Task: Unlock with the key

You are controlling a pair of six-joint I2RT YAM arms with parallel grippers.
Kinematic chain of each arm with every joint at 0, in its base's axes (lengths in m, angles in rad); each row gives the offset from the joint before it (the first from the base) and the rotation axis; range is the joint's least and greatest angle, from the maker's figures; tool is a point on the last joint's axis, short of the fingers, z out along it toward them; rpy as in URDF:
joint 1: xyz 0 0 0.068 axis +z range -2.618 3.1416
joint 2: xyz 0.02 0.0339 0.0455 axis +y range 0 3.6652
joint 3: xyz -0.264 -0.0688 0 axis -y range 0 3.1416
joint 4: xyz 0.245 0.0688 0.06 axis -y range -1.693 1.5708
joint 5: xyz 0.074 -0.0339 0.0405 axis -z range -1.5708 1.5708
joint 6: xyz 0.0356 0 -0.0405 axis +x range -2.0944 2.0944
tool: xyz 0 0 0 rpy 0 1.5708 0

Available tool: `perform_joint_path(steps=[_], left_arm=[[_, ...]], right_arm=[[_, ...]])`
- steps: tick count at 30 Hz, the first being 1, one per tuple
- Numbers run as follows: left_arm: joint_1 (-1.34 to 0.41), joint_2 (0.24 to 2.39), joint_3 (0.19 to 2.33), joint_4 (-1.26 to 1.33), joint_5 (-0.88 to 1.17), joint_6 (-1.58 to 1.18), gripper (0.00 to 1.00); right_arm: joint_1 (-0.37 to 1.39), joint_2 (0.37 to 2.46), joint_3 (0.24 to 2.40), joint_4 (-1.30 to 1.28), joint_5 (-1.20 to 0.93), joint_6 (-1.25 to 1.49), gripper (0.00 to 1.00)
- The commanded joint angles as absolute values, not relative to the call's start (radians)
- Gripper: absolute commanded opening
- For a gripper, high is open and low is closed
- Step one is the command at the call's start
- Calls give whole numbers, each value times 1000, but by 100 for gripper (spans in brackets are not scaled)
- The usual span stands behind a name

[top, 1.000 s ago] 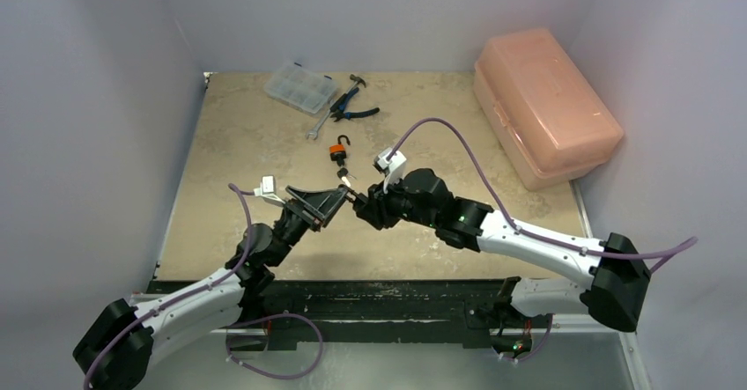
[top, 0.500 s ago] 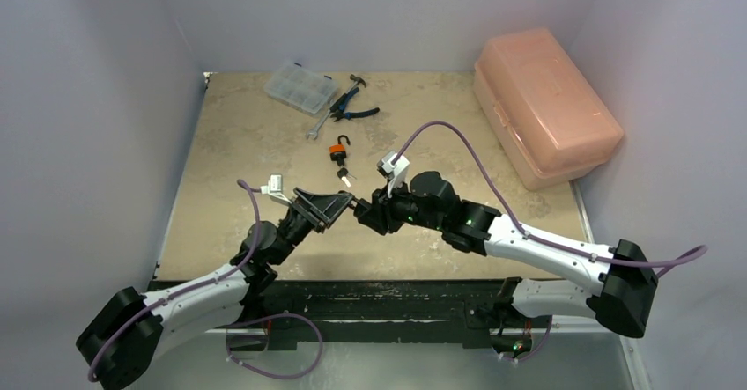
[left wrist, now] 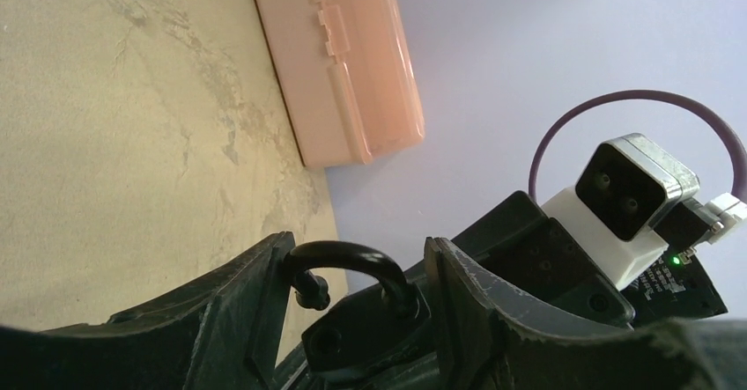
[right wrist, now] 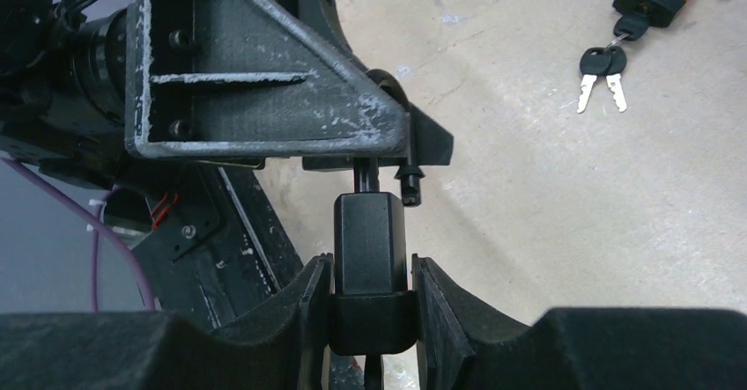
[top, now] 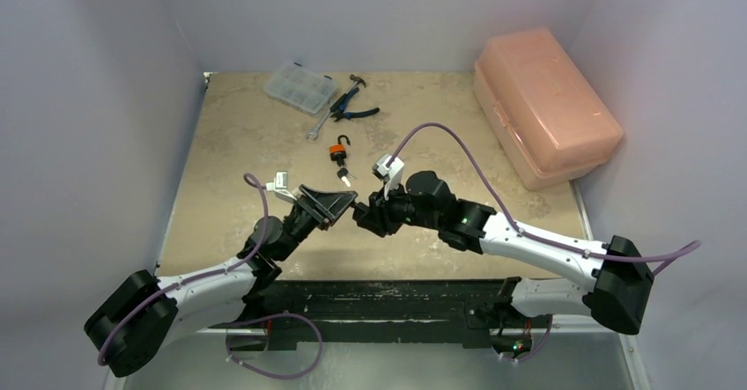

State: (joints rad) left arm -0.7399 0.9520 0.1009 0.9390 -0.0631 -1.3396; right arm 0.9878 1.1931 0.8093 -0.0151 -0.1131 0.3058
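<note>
Left gripper (left wrist: 357,262) had narrowed around the shackle (left wrist: 345,248), grip unconfirmed. Right gripper (right wrist: 370,271) clamped the black padlock (right wrist: 370,223), shackle-end toward it. 2 keys (right wrist: 601,77) lay on the table (top: 229,161) beyond, nearer the left arm.

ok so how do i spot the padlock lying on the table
Find the clear organizer box at the table's far edge, then the pliers beside it. Just nearer than those lies the padlock: the only orange thing, keys trailing from it.
</note>
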Motion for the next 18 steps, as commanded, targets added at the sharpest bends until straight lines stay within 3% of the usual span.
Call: perform_joint_path(steps=[1, 10, 18], left_arm=[[-738, 983, 154, 1081, -38, -1326, 59], [-738, 1058, 157, 1175, -22, -1339, 57], [-738, 1104, 100, 1448, -5, -1319, 51]], right_arm=[[989, 1209, 830, 87, -177, 282, 0], [991, 1229, 823, 111, -199, 291, 0], [990, 1255, 788, 197, -273, 366, 0]])
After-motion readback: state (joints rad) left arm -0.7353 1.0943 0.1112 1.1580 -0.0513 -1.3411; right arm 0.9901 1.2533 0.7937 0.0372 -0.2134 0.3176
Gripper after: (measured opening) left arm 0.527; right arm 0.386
